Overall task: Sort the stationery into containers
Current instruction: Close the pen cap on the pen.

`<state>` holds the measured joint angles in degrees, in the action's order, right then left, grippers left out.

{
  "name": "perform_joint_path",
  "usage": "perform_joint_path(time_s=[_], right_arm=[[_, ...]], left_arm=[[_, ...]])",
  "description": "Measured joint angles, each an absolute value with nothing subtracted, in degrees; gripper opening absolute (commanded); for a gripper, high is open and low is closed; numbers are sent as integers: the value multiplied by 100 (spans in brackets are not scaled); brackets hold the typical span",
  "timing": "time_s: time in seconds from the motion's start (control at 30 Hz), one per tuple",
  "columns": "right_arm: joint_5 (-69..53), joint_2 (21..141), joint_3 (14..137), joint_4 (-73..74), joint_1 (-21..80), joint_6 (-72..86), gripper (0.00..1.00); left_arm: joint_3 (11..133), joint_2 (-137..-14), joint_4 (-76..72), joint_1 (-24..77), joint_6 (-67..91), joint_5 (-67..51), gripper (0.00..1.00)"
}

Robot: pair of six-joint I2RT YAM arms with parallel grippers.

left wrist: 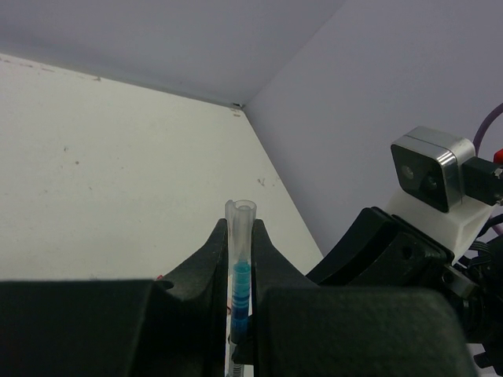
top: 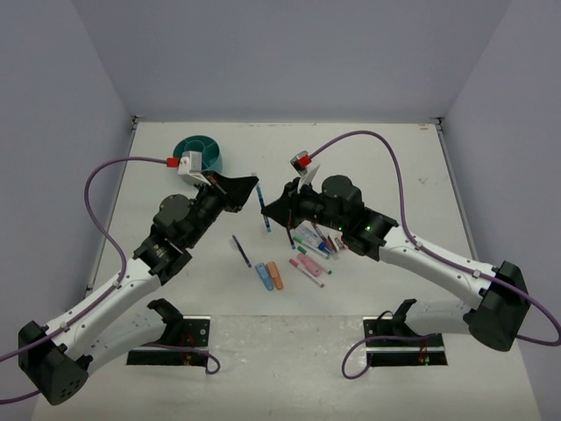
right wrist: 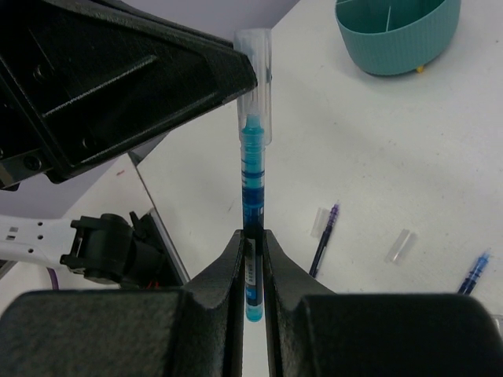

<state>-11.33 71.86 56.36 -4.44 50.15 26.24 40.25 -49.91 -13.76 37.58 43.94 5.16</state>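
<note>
your left hand (left wrist: 239, 229) is clenched on the clear cap (left wrist: 240, 214) of a blue pen (right wrist: 252, 177), and your right hand (right wrist: 251, 245) grips its barrel — the pen is held between them over the bench (top: 386, 167). the tub (top: 214, 160) sits well apart at the far left — the other stationery (top: 311, 253) lies under your right arm.
</note>
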Motion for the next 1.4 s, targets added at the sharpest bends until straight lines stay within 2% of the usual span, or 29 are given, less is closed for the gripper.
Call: perform_joint_path(time_s=[0.67,0.87,0.97,1.2,1.4], right_arm=[[-844,7263,5707,-813,5073,2349,0],[-859,7424,5719,-1170,5074,2258,0],[-888,7424,5719,-1398,5074,2182,0],[-847,7406,5719,-2002,5034,2069,0],[-890,7406,5719,-2101,5028,2041,0]], left_arm=[[3906,-4889,-1689,3721,4543,651,1],[4054,-4899,-1542,3708,4513,828,15],[4187,-4887,-1520,3708,4433,836,26],[4230,-4830,-1185,3765,4353,548,32],[4230,-4828,-1112,3765,4281,412,31]])
